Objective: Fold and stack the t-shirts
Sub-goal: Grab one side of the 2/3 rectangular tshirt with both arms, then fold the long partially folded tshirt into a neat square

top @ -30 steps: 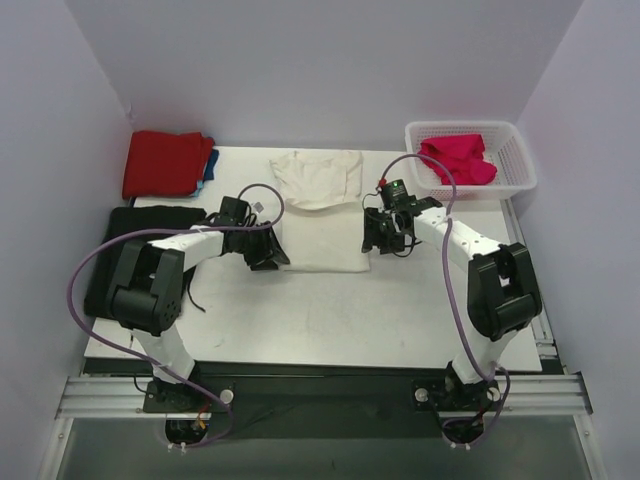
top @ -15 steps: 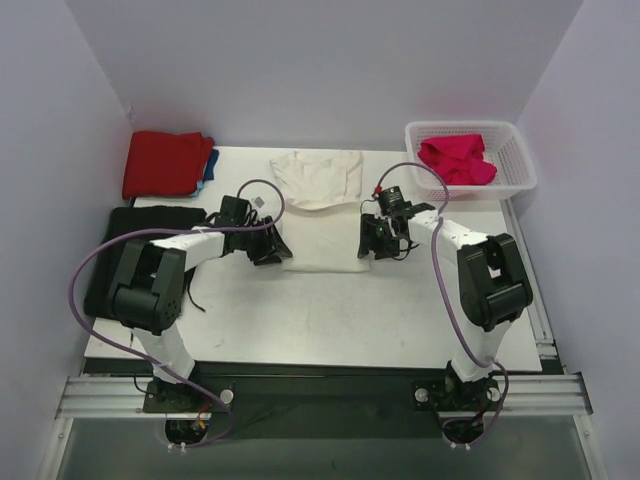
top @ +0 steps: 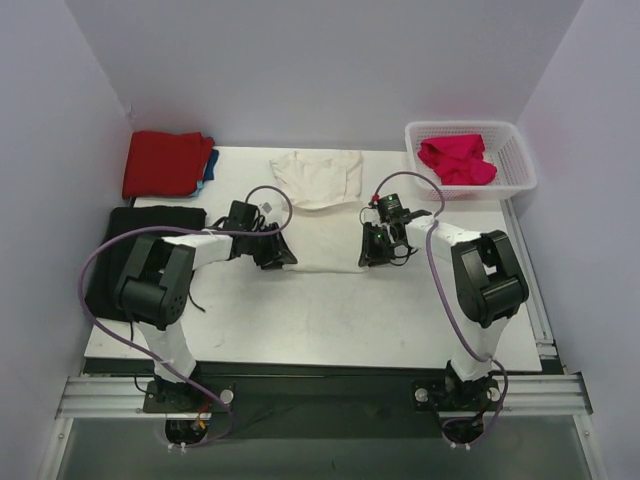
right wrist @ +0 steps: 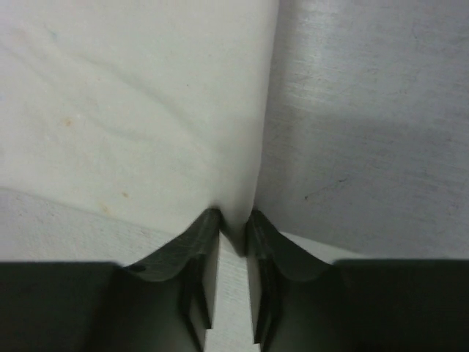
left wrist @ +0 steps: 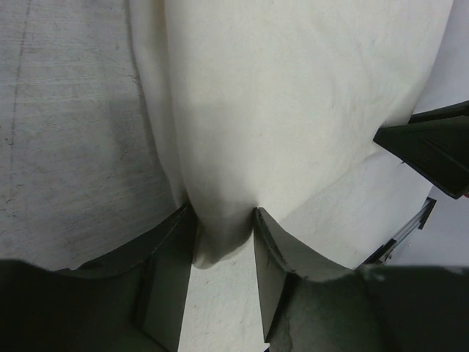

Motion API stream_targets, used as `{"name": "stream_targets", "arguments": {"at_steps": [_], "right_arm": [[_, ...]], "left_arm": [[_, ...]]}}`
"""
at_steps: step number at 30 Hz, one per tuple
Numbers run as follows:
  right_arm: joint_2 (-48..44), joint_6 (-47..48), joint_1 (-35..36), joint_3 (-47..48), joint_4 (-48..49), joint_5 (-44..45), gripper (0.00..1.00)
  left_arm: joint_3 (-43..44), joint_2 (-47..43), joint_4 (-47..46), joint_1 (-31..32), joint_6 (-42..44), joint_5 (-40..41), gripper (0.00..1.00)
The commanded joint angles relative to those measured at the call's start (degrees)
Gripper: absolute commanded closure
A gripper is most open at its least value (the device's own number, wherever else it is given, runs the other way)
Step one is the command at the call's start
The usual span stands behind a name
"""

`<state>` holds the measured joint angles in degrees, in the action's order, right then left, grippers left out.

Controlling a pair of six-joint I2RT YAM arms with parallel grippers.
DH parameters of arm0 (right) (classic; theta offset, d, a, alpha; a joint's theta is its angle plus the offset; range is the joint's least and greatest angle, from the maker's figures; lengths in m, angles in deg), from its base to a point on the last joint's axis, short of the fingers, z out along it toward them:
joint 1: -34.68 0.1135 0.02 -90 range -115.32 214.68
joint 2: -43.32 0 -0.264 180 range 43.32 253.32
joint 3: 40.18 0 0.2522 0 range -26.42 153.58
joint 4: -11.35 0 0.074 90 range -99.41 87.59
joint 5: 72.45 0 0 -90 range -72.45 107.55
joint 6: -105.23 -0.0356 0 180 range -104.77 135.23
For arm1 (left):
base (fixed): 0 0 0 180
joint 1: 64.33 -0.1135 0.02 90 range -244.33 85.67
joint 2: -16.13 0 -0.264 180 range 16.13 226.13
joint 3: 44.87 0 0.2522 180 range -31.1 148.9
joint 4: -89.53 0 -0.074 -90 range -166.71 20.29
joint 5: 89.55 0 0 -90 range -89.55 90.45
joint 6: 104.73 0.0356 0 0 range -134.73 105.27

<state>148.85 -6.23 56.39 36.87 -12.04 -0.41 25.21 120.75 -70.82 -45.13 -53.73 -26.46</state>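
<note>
Both arms have closed in on the cream-white t-shirt [top: 322,215] since the earlier frame. The right arm [top: 490,280] has swung its elbow inward, and the right gripper [top: 371,245] has moved onto the shirt's right side edge. The left arm [top: 160,285] has shifted less, and the left gripper [top: 273,252] sits slightly nearer the shirt's left side edge. The right jaws have narrowed from a wide gap to a slim one.

The shirt lies on the bench [top: 330,320], centre to rear, between the two grippers, with its far part bunched.

The left arm partly covers the black mat [top: 140,250] at the bench's left side. The basket [top: 520,165] at the rear right holds the magenta-pink t-shirt [top: 455,158]. At the rear left, the folded red t-shirt [top: 165,163] hides the blue t-shirt [top: 209,165] except for a sliver.

In the overhead view the gripper bodies cover the jaws, so the grip cannot be read there. The wrist views supply it.
- Left wrist view: a bunched fold of cream cloth fills the gap and touches both sides. The jaws stand roughly half apart, clamped on that fold.
- Right wrist view: the jaws are nearly together, pinching the thin shirt edge.

The left wrist view also catches the dark tip of the right gripper at its right border. Only the overhead view shows the basket, mat and other shirts.
</note>
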Motion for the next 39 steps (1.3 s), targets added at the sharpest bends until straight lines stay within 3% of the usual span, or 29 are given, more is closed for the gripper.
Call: {"name": "stream_targets", "arguments": {"at_steps": [1,2,3,4,5,13,20,39], "right_arm": [[0.81,-0.52,-0.44,-0.62,-0.04,-1.91,0.84],[0.81,-0.69,-0.36,-0.79,-0.13,-2.08,0.9],[0.72,-0.7,-0.44,-1.06,-0.3,-2.34,1.0],[0.55,-0.87,-0.36,-1.41,-0.48,-2.43,1.0],[-0.15,-0.87,-0.18,-2.28,-0.65,-2.52,1.0],[-9.64,-2.45,1.48,-12.91,-1.71,-2.61,1.0],[-21.4,-5.35,8.43,-17.93,-6.45,-2.96,1.0],[-45.68,-9.75,15.9,-13.72,-27.37,-0.86,1.0]], "left_arm": [[-0.59,2.17,-1.15,0.84,0.86,1.78,0.55],[-0.77,2.34,-0.45,0.92,1.03,1.95,0.59],[-0.77,2.52,-0.01,1.1,1.21,1.96,0.75],[-1.03,2.43,0.52,1.19,1.65,2.04,0.93],[-1.38,2.35,1.48,1.28,1.82,1.96,1.0],[-9.11,-8.19,7.9,1.28,5.95,2.04,1.0],[-11.66,-23.12,18.52,1.8,7.63,1.95,1.0],[-9.83,-50.47,43.5,3.74,6.49,4.85,1.0]]}}
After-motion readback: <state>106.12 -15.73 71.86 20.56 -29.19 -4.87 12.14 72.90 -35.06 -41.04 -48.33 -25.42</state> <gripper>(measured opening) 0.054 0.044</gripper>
